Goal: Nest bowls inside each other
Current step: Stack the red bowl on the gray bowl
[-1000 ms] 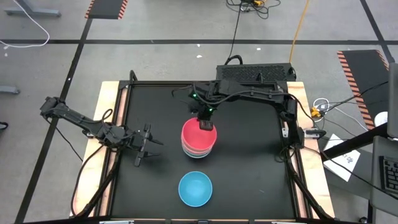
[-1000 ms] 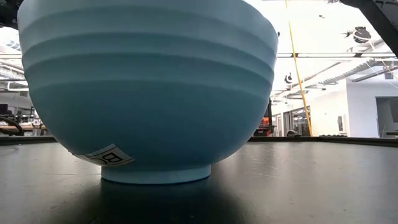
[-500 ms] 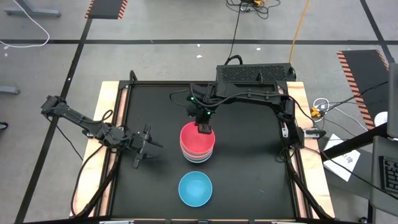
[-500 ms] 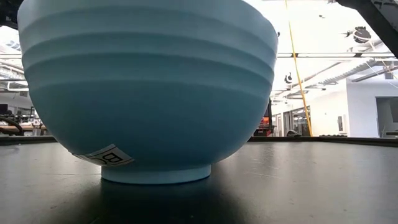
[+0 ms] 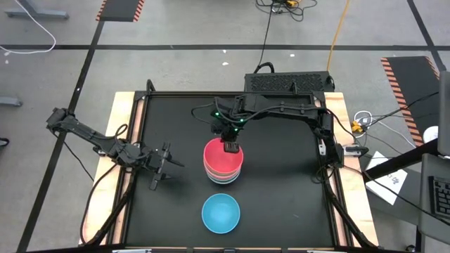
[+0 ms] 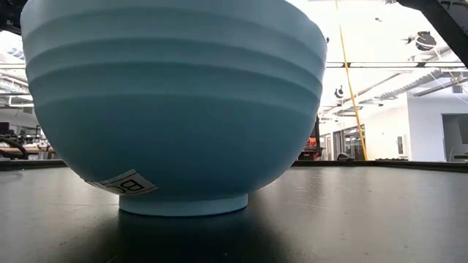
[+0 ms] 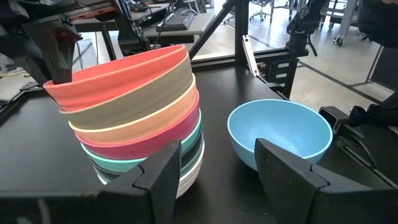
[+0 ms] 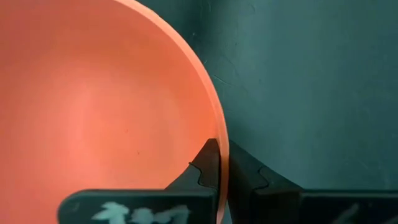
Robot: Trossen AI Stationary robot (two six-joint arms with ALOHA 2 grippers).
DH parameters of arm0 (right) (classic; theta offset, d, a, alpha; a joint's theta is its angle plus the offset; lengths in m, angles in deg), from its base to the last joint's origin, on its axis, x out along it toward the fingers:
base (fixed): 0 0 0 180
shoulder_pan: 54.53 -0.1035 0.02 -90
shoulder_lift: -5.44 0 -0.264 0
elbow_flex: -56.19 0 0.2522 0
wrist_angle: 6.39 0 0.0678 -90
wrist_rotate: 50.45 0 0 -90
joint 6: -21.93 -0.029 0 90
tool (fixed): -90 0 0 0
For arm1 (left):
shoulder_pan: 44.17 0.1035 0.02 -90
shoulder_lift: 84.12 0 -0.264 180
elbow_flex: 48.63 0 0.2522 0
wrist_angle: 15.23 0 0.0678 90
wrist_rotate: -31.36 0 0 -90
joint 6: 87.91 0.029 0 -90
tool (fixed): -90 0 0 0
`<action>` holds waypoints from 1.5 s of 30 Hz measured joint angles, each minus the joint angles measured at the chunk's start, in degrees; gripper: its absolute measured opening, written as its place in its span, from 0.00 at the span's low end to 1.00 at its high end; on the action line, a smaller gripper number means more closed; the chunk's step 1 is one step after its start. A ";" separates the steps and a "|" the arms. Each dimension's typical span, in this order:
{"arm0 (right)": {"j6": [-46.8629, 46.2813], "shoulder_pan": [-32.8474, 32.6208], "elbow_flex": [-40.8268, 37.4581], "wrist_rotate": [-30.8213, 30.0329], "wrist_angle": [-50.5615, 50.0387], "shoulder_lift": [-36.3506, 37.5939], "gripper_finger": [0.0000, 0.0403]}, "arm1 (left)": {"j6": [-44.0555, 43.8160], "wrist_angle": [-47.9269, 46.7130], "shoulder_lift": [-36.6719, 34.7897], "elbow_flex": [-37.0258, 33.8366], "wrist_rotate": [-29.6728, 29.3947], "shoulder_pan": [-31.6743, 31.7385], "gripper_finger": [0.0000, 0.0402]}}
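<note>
A stack of nested bowls [image 5: 223, 163] stands mid-table on its bottom bowl, with the red bowl [image 5: 222, 156] on top. In the left wrist view the stack [image 7: 134, 118] shows red, olive-brown, peach, magenta and teal bowls, with white and dark ones below. The light blue bowl [image 5: 221, 213] sits apart on its foot near the table's near edge and fills the low view [image 6: 175, 109]. My right gripper [image 5: 229, 145] is at the red bowl's far rim, shut on it. My left gripper [image 5: 163, 169] waits open to the left of the stack. My right gripper [image 8: 225, 171] holds the red bowl by its far rim [image 8: 219, 140], pinched with one finger [image 8: 208, 165] inside the bowl and the other [image 8: 245, 171] outside. The fingers come from above, pointing down. The bowl sits nested in the stack's top.
The black table mat [image 5: 281, 197] has free room right of the stack and around the light blue bowl. A raised frame [image 5: 330, 176] borders the table. A dark box [image 5: 288, 82] sits at the far edge. The right arm spans the far side.
My right gripper, still on the red bowl's rim, has shifted slightly toward the table's near edge and left. The red bowl and the stack under it show a little nearer than before. The left arm and the light blue bowl have kept still.
</note>
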 joint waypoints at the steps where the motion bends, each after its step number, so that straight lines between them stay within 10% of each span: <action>1: 0.00 0.00 0.57 -0.06 -0.57 -0.10 0.00 | -0.02 0.00 0.00 0.00 0.00 0.00 0.52; 32: -3.51 -1.97 5.96 -0.57 -4.48 -0.26 0.01 | -1.44 -0.87 0.02 0.00 -0.07 0.04 0.52; 45: -2.57 -2.62 5.98 2.95 1.70 -0.18 0.22 | -1.92 -2.61 0.02 -0.02 -0.02 0.04 0.52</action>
